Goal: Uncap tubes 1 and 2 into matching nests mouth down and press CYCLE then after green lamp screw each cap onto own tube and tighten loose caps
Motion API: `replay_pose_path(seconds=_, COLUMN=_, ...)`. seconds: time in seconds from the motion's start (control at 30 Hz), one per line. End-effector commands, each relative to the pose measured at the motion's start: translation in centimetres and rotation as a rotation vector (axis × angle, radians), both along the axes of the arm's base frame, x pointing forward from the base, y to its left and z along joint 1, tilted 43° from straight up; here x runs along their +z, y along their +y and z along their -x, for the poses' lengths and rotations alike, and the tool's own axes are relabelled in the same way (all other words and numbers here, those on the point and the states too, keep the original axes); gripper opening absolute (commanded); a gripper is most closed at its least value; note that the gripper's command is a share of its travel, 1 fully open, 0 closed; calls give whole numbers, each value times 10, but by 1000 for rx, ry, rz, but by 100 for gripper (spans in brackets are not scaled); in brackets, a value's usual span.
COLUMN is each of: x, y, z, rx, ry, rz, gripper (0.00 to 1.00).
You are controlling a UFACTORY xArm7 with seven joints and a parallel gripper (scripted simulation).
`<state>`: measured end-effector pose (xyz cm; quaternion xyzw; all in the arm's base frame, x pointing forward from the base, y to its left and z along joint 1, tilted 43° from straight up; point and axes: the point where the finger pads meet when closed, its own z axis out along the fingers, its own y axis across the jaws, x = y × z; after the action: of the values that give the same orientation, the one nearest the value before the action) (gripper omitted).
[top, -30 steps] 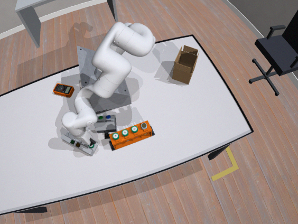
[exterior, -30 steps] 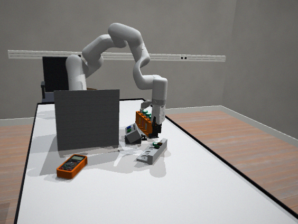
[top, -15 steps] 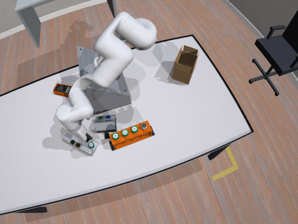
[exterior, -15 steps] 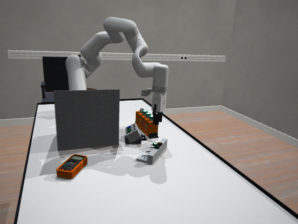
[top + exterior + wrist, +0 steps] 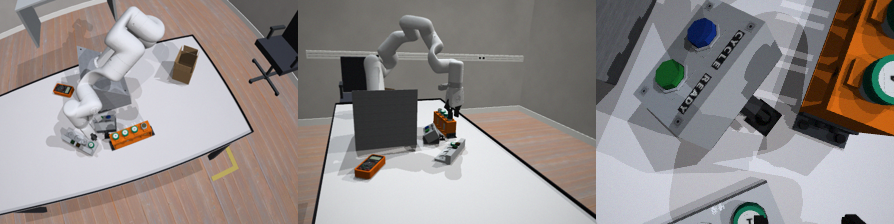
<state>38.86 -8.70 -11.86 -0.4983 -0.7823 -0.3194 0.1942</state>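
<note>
The orange decapping station (image 5: 131, 135) holds four tubes. Three carry green-and-white caps (image 5: 124, 132); the tube at the right end in the top view (image 5: 143, 126) stands open with no cap. The grey cap tray (image 5: 79, 141) holds one green cap (image 5: 91, 144) in its end nest nearest the station; this cap also shows in the wrist view (image 5: 750, 215). My gripper (image 5: 452, 113) hangs well above the table between the tray and the station, open and empty. The key housing (image 5: 696, 75) lies below it, with the blue CYCLE key (image 5: 702, 33) and the green READY key (image 5: 669, 75), both unlit.
A dark grey upright panel (image 5: 384, 119) stands behind the key housing. An orange multimeter (image 5: 63, 90) lies at the left and a cardboard box (image 5: 185, 64) at the far right. A black fitting (image 5: 758, 116) sticks out from the key housing.
</note>
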Motion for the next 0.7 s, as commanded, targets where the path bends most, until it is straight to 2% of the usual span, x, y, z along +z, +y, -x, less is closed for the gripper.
replay_pose_path(seconds=0.0, x=19, y=15, z=-3, rx=-195, ry=200, rz=19, gripper=46)
replay_pose_path(seconds=0.1, x=30, y=27, z=-4, rx=-315, ry=312, rz=17, gripper=46)
replay_pose_path(seconds=0.17, x=30, y=27, z=-4, rx=-315, ry=312, rz=17, gripper=46)
replay_pose_path(seconds=0.23, x=41, y=39, z=-5, rx=-451, ry=441, rz=17, gripper=46)
replay_pose_path(seconds=0.57, x=79, y=81, z=-10, rx=-825, ry=791, rz=9, gripper=46)
replay_pose_path(seconds=0.67, x=95, y=98, z=-12, rx=-833, ry=800, rz=10, gripper=46)
